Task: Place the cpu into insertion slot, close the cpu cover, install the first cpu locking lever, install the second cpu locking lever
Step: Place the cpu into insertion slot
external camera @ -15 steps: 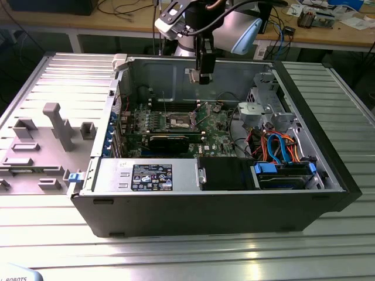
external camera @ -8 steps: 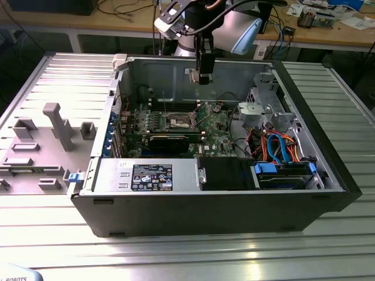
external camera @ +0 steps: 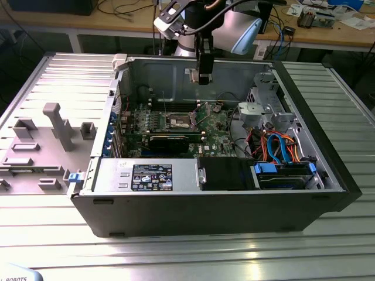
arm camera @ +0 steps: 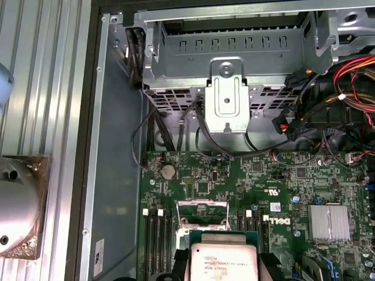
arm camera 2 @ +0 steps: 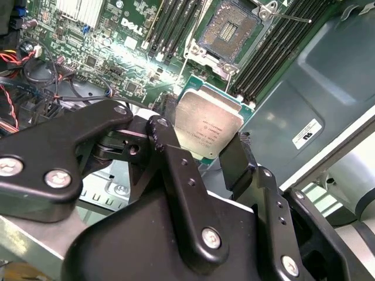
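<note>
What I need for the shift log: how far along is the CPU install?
Nothing is finished yet. In hand: the gripper holds the cpu between its fingers, above the motherboard. The insertion slot is bare, and its cpu cover stands open. Left: seating the chip, closing the cover, both levers.

The exterior view stands off the arm (external camera: pixel 234 26) at a middling distance, looking down at a slant into the open computer case (external camera: pixel 234 205) on the ribbed desk (external camera: pixel 176 257). The second wrist view sits close behind the tool (arm camera 2: pixel 202 137), looking past its black fingers (arm camera 2: pixel 176 170) and the cpu (arm camera 2: pixel 206 117) to the motherboard (arm camera 2: pixel 111 52) and insertion slot (arm camera 2: pixel 228 29). The first wrist view looks almost straight down on the same board, seemingly from farther back, and shares the cpu and the memory slots (arm camera: pixel 157 233) with the other wrist view.
</note>
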